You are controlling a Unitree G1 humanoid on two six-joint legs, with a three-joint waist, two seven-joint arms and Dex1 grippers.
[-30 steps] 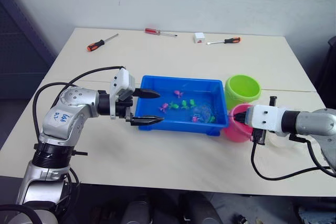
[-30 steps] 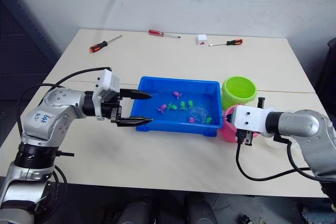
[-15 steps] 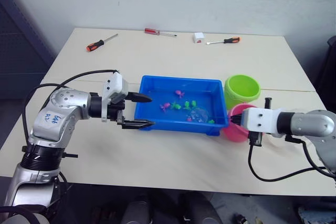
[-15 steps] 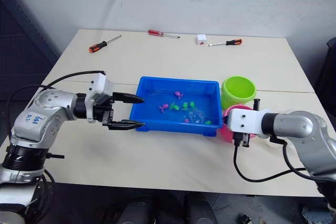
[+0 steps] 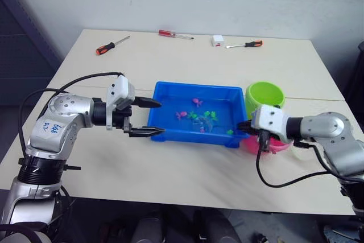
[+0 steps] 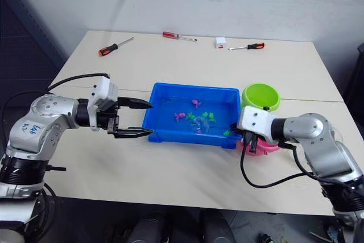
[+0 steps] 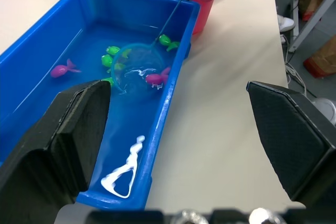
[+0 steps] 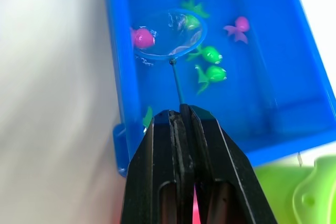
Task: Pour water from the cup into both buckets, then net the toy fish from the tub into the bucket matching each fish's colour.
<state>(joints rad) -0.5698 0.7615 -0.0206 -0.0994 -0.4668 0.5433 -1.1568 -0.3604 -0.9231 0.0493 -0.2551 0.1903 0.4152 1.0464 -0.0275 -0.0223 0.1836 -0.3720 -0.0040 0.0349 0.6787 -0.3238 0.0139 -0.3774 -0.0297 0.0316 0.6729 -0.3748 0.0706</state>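
Net (image 8: 169, 33) is the thing that has shifted: a second ago its hoop lay in the water near the tub's right end, and now it sits further in toward the middle of the tub (image 5: 170, 89), low in the water among the fish. The right gripper (image 8: 181, 129) has slid leftward with it, from beside the pink bucket (image 5: 273, 145) to the tub's right rim, its fingers pressed together on the thin handle. A pink fish (image 8: 142, 38) lies at the hoop's edge and a green fish (image 8: 190, 22) inside the ring, with two more green ones just beside it; whether either is truly in the mesh I cannot tell. The left gripper (image 5: 149, 118) has drawn back a little from over the tub's left wall and hovers just outside it, fingers spread wide and holding nothing. The green bucket (image 5: 265, 96) stands behind the pink one, both just right of the tub. This looks like the sweep of a scoop, so a lift should come next; catching two colours at once would spoil the sorting
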